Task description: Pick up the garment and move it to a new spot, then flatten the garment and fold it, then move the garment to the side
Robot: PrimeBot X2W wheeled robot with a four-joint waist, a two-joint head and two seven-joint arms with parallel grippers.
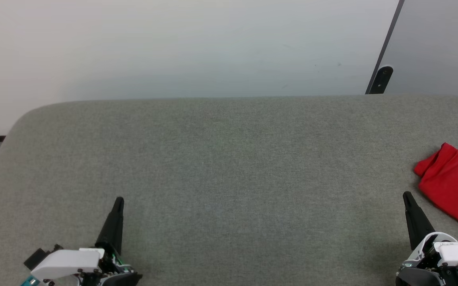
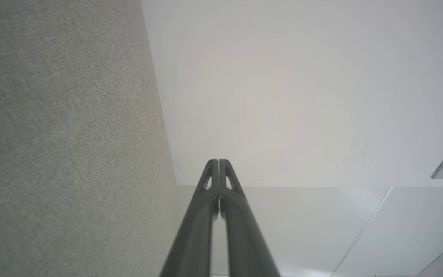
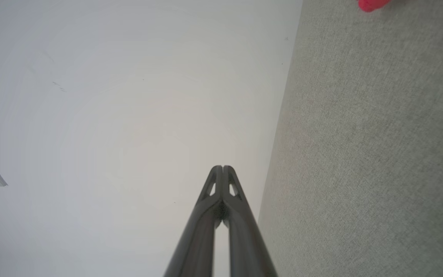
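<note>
Both arms sit low, left gripper (image 1: 118, 201) at 7 o'clock, right gripper (image 1: 407, 197) at 5 o'clock, fingers pressed together on nothing, garment (image 1: 453, 186) bunched at 3 o'clock on grey pad (image 1: 229, 159), probably keeping the middle free for spreading.

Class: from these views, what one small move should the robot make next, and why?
Probably open the right gripper and ease it toward the garment. That gripper is shut and empty, and the garment lies close beside it at the table's right, untouched.
</note>
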